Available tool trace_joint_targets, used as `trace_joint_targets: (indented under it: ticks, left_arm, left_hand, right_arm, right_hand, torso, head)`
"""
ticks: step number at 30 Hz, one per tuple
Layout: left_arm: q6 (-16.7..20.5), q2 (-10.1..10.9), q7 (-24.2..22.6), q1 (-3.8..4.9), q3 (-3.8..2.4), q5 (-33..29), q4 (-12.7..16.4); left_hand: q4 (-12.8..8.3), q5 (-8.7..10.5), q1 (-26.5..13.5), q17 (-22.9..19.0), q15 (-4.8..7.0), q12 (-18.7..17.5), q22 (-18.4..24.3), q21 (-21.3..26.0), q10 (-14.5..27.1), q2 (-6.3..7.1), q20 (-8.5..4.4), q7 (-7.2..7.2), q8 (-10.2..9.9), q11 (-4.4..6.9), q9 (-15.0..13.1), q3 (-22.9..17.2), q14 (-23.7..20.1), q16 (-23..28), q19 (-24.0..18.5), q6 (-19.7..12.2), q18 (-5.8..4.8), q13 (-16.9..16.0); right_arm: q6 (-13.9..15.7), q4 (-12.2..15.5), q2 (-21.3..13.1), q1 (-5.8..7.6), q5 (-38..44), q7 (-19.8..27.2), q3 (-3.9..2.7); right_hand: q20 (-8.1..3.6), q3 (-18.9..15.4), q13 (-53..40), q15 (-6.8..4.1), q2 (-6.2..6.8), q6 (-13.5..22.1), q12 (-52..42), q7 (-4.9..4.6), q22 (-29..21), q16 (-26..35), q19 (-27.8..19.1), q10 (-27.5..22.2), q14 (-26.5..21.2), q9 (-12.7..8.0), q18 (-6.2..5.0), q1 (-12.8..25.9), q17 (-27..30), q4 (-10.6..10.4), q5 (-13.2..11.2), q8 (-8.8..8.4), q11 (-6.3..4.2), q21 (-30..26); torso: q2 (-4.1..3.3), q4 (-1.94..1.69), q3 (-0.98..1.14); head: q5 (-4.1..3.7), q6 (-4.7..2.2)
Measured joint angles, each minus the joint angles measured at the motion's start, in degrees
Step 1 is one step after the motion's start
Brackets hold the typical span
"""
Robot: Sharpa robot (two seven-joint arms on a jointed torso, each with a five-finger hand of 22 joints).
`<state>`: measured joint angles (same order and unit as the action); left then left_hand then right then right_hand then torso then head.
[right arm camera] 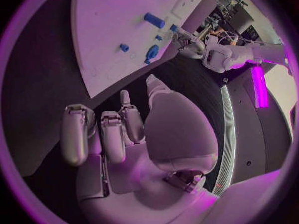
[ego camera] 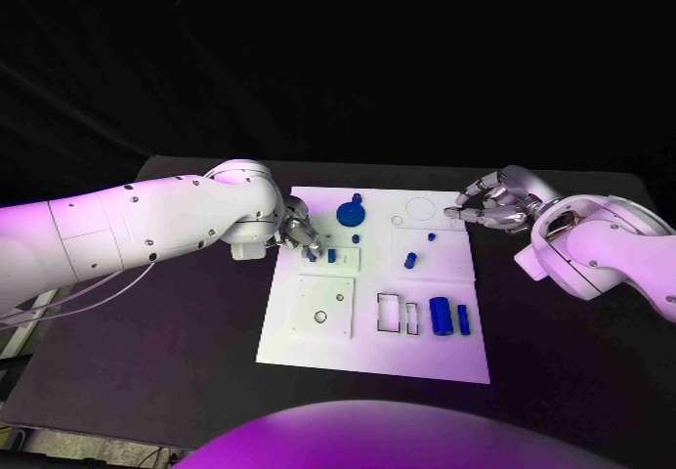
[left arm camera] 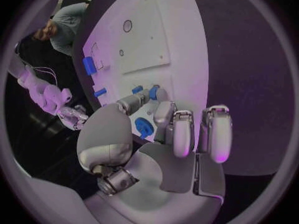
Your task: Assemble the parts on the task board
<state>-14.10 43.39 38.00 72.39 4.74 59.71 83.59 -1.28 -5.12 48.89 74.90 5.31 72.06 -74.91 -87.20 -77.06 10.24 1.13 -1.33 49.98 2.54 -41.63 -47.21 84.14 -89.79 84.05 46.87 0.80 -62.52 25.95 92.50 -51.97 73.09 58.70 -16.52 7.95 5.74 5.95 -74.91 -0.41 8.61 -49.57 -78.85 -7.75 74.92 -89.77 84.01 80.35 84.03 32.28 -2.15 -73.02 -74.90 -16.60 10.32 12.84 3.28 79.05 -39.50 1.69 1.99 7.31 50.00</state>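
The white task board [ego camera: 369,357] lies in the middle of the table. My left hand [ego camera: 299,234] [left arm camera: 168,134] is at the board's left edge and pinches a small blue part [ego camera: 313,257] between thumb and finger, beside a blue peg [ego camera: 331,256] [left arm camera: 153,91] standing in a small square plate. A blue gear-like part [ego camera: 351,211] [left arm camera: 143,127] [right arm camera: 151,52] sits near the far edge. A blue peg [ego camera: 410,260] stands mid-board. Two blue cylinders [ego camera: 443,316] [ego camera: 464,319] lie at the right. My right hand [ego camera: 486,210] [right arm camera: 124,134] hangs at the far right corner, fingers curled, nothing in them.
A round recess [ego camera: 420,207] lies just left of the right hand. Two rectangular slots [ego camera: 389,313] lie beside the cylinders. A raised square plate with a hole [ego camera: 322,306] sits on the board's near left. Bare black table [ego camera: 169,332] surrounds the board.
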Motion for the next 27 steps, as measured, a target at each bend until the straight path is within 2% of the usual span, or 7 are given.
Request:
trace_joint_targets:
  ticks: [4,7,10,15,27]
  left_arm:
    - [0.1,0.1,-0.1,0.01,-0.01,-0.5,0.0]
    - [0.2,0.2,-0.1,0.02,-0.01,-0.9,0.1]
    - [0.3,0.3,-0.1,0.05,-0.03,-1.2,0.1]
    - [0.4,0.3,-0.1,0.05,-0.04,-1.6,0.1]
    - [0.5,0.5,-0.1,0.05,-0.04,-2.0,0.1]
  left_hand:
    - [-0.1,0.00,0.0,0.0,0.00,-0.4,0.0,0.1,0.3,0.00,0.00,-0.23,-0.2,-0.29,0.6,-0.1,0.0,0.0,0.0,-0.8,0.00,0.3]
    - [0.8,0.60,-1.0,0.0,0.00,-0.6,0.0,0.5,0.7,0.99,0.00,-0.57,-0.2,-0.71,1.3,0.8,0.0,0.0,0.0,-1.2,0.00,0.6]
    - [1.4,1.90,-1.7,0.0,-0.21,-0.7,0.0,0.5,0.8,1.71,0.00,-0.57,-2.0,-0.80,1.5,2.1,-0.2,0.0,0.0,-1.2,0.00,0.7]
    - [2.5,2.26,-2.6,0.0,-0.21,-0.7,0.0,0.7,1.0,2.60,0.20,-0.57,-2.3,-1.00,1.6,4.7,-0.2,0.0,-0.2,-1.2,0.00,0.8]
    - [3.8,2.26,-2.6,0.0,-0.21,-0.7,0.0,0.7,1.0,2.60,0.20,-0.82,-2.7,-1.00,1.7,7.1,-0.2,0.0,-0.2,-1.4,0.00,1.0]
  right_arm:
    - [0.0,0.0,0.0,0.00,0.0,0.0,0.00]
    - [0.0,0.0,0.0,0.00,0.0,0.0,0.00]
    - [0.0,0.0,0.0,0.00,0.0,0.0,0.00]
    - [0.0,0.0,0.0,0.00,0.0,0.0,0.00]
    - [0.0,0.0,0.0,-0.02,0.0,0.0,0.00]
  right_hand:
    - [0.00,0.0,0.0,0.00,0.00,0.0,0.0,0.00,0.0,0.0,0.0,0.0,0.0,0.0,0.00,0.0,0.0,0.0,0.0,0.00,0.00,0.0]
    - [0.00,0.0,0.0,0.00,0.00,0.0,0.0,0.00,0.0,0.0,0.0,0.0,0.0,0.0,0.00,0.0,0.0,0.0,0.0,0.00,0.00,0.0]
    - [0.00,0.0,0.0,0.00,0.00,0.0,0.0,0.00,0.0,0.0,0.0,0.0,0.0,0.0,0.00,0.0,0.0,0.0,0.0,0.00,0.00,0.0]
    - [0.00,0.0,0.0,0.00,0.00,0.2,0.0,-0.18,0.0,0.0,0.0,0.0,0.0,0.0,0.00,0.0,0.0,0.0,0.0,0.00,0.00,0.0]
    - [0.00,0.0,0.0,0.00,0.00,0.2,0.0,-0.18,0.0,0.0,0.0,0.0,0.0,0.0,0.00,0.0,0.0,0.0,0.0,0.00,0.00,0.0]
  torso:
    - [0.01,0.00,-0.02]
    - [0.01,-0.01,-0.02]
    - [0.01,-0.01,-0.02]
    - [0.02,0.00,-0.01]
    - [0.02,0.00,0.02]
  head:
    - [-0.01,0.00]
    - [-0.04,0.00]
    - [-0.04,0.00]
    - [-0.01,0.00]
    - [0.03,0.00]
